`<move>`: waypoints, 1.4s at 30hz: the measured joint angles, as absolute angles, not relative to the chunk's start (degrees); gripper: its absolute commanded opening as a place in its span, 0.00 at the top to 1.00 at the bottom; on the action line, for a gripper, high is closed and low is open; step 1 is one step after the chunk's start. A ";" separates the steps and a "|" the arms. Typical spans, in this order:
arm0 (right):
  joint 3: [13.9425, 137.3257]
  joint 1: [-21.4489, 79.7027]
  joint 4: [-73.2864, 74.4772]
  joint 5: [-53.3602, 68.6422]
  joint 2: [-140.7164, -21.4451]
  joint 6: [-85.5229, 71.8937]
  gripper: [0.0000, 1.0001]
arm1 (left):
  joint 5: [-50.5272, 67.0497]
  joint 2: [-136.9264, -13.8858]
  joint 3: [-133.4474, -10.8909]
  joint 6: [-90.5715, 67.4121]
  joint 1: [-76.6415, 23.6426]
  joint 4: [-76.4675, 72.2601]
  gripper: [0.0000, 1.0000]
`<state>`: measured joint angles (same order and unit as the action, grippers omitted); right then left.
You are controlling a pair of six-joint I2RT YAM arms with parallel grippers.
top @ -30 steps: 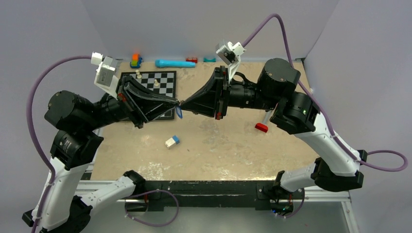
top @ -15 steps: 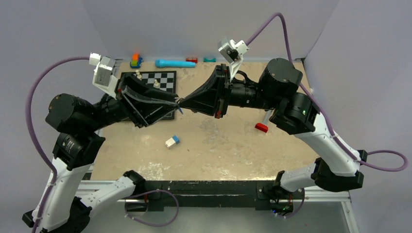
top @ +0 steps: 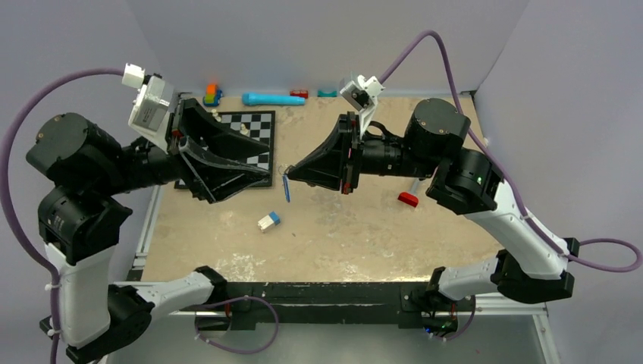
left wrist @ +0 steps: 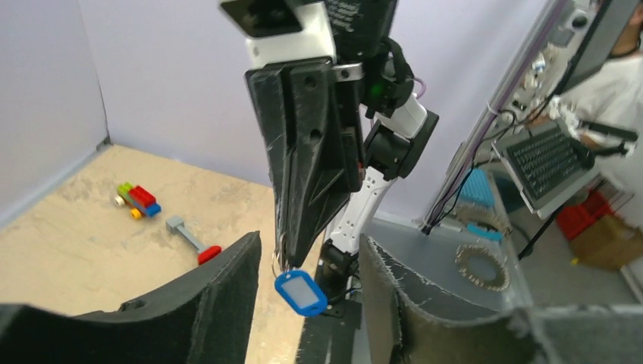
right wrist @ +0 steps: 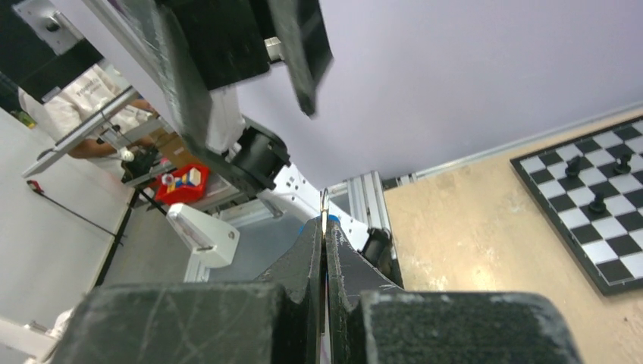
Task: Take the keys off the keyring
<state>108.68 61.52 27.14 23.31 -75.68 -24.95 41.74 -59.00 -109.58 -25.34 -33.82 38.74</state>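
My right gripper (top: 292, 173) is shut on a thin metal keyring (left wrist: 278, 260), held above the table's middle. In the right wrist view the ring's edge (right wrist: 324, 203) pokes out between the closed jaws. From the ring hangs one of the keys (left wrist: 301, 292), a small flat blue plastic piece with a pale window, also seen as a blue sliver (top: 286, 188) below the right fingertips. My left gripper (top: 258, 179) stands open just left of the ring and holds nothing. In the left wrist view its fingers (left wrist: 227, 296) flank the hanging blue key without touching it.
A chessboard (top: 244, 133) with a few pieces lies under the left gripper. A white-and-blue block (top: 268, 221) sits on the tan table nearer the front. A grey tool with a red end (top: 409, 199) lies at the right. A blue cylinder (top: 273, 98) and stacked bricks (top: 211, 94) stand at the back wall.
My left gripper has opened and drawn back to the left, away from the right gripper. The keyring stays in the right gripper, and the blue key now hangs free.
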 measured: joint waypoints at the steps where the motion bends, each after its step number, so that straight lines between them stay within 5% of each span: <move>1: 108.86 61.49 27.94 23.29 -75.68 -24.64 1.00 | 43.00 -60.73 -113.23 -23.70 -33.82 41.36 0.53; 6: 110.59 61.52 32.58 23.29 -75.77 -23.44 1.00 | 47.16 -67.22 -123.94 -16.45 -33.82 51.66 0.56; 14: 112.07 61.49 34.54 23.31 -75.79 -22.65 1.00 | 49.32 -69.84 -120.09 -13.87 -33.82 56.51 0.58; 26: 112.27 61.49 36.58 23.44 -76.79 -22.06 1.00 | 51.27 -67.35 -115.92 -13.91 -33.82 55.75 0.74; 42: 112.29 61.52 36.42 23.51 -76.90 -22.09 1.00 | 54.39 -66.61 -113.62 -14.44 -33.82 53.15 0.72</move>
